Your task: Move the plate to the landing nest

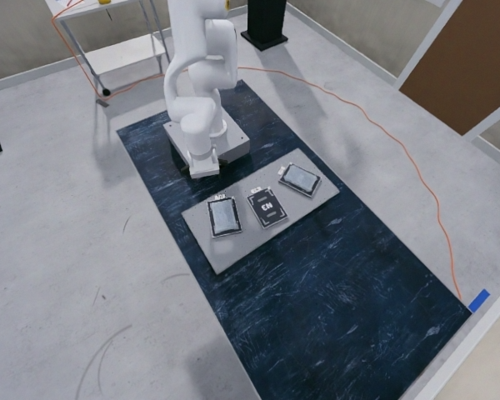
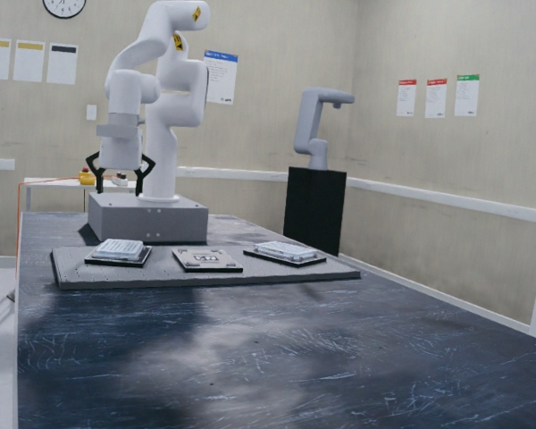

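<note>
Two clear well plates sit on black nests on the grey deck plate (image 1: 258, 211). One plate (image 1: 223, 216) is on the left nest and also shows in the exterior view (image 2: 118, 249). The other plate (image 1: 299, 179) (image 2: 285, 250) is on the right nest. Between them lies the empty black nest N3 (image 1: 268, 212), seen too in the exterior view (image 2: 206, 258). The plate labels and small nest signs are too small to read. My gripper (image 2: 120, 184) is open and empty. It points down, high above the base's left front corner, behind the left plate. From above, the wrist (image 1: 204, 165) hides its fingers.
My grey base block (image 2: 147, 216) stands just behind the deck plate. A second grey arm on a black pedestal (image 2: 314, 203) stands beyond the table's far right. An orange cable (image 1: 371, 124) runs over the floor. A white trolley (image 1: 112, 47) stands behind the base.
</note>
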### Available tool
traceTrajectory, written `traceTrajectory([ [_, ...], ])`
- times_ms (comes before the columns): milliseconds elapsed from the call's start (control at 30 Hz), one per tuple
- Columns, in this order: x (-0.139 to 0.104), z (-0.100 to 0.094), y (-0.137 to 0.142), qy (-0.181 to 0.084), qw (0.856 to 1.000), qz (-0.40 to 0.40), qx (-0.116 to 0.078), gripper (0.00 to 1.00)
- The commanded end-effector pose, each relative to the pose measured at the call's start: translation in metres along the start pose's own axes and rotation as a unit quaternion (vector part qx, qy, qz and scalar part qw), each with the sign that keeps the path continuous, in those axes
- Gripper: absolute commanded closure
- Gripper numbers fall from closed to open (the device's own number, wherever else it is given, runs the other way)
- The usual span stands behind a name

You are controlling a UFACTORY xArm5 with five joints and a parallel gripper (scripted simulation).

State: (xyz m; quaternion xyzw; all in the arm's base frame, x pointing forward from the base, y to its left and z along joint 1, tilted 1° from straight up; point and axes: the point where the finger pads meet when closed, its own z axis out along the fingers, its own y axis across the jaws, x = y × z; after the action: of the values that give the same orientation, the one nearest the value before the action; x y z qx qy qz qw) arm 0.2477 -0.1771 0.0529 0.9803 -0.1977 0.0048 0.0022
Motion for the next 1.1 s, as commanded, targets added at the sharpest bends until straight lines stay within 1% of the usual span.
traceTrajectory([
  [0, 0.001, -0.001, 0.0, 0.001, 1.0, 0.0, 0.0, 0.0],
  [333, 0.001, -0.001, 0.0, 0.001, 1.0, 0.0, 0.0, 0.0],
  [500, -0.003, -0.001, -0.025, 0.001, 0.997, -0.083, 0.0, 0.0],
  [700, -0.007, -0.001, -0.054, 0.001, 0.983, -0.182, 0.0, 0.0],
  [767, -0.007, -0.001, -0.054, 0.001, 0.983, -0.182, 0.0, 0.0],
  [900, -0.01, -0.001, -0.074, 0.001, 0.969, -0.247, 0.0, 0.0],
  [1067, -0.013, -0.001, -0.099, 0.001, 0.945, -0.327, 0.0, 0.0],
])
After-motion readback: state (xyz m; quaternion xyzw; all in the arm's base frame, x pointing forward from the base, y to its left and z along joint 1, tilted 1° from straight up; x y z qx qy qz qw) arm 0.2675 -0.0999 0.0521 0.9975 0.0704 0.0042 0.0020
